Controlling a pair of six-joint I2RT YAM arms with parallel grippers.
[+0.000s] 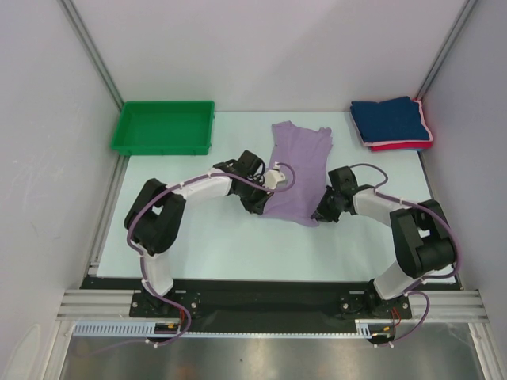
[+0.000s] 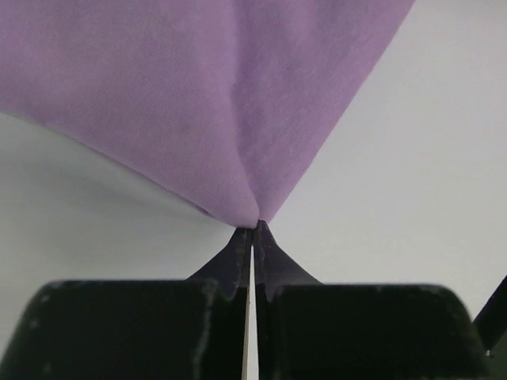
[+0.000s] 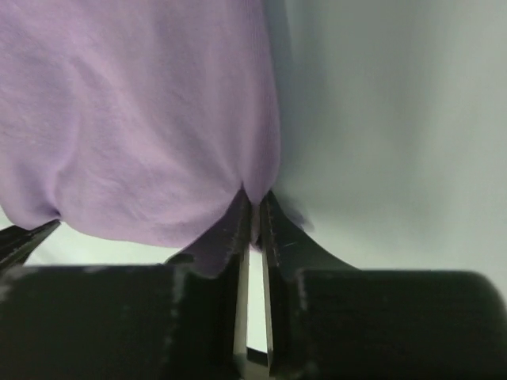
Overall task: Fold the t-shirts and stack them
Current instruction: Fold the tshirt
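Observation:
The pale lavender t-shirt lies lengthwise at the middle of the table, its collar end toward the back. My left gripper is shut on its near left hem corner; the left wrist view shows the cloth pinched at the fingertips. My right gripper is shut on the near right hem corner; the right wrist view shows the cloth pinched between the fingers. The navy blue t-shirt lies folded on the folded pink-red t-shirt at the back right.
A green plastic tray stands at the back left of the table. White walls with metal posts close in the table on the left, back and right.

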